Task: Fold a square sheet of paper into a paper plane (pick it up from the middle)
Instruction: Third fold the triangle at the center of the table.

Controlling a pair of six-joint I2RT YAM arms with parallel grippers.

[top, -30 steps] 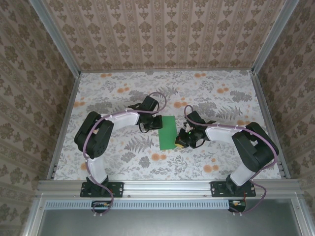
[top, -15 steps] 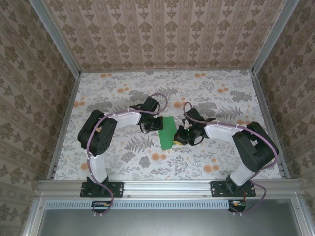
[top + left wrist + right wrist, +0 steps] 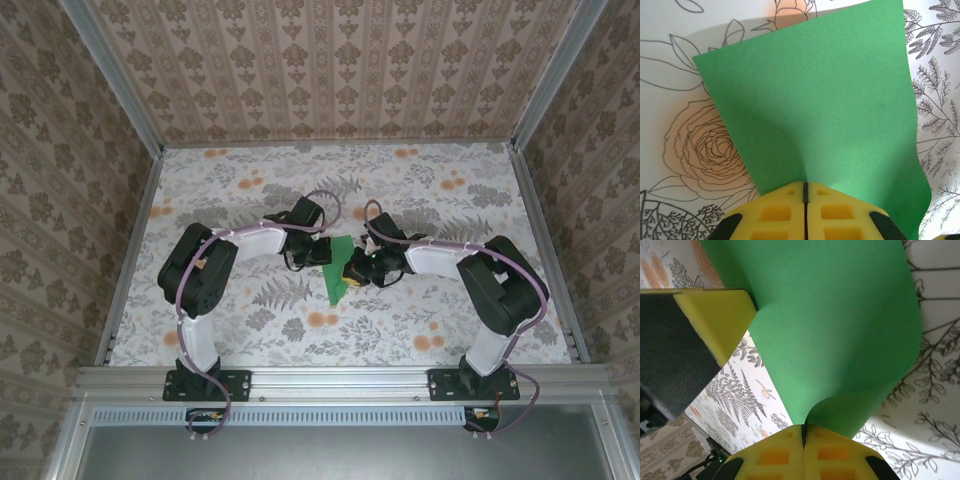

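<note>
Matte paper (image 3: 815, 110) bowed; left gripper (image 3: 805, 189), right gripper (image 3: 803, 430) pinch.

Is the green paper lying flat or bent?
Bent. The green paper curves, pinched at opposite edges by the shut left tool and right tool; no sharp crease shows.

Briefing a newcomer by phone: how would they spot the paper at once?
Find the floral table, then look at its middle. There the left pincer and right pincer both pinch the square sheet of paper. It is the only plain bright-green thing there, curving between them.
</note>
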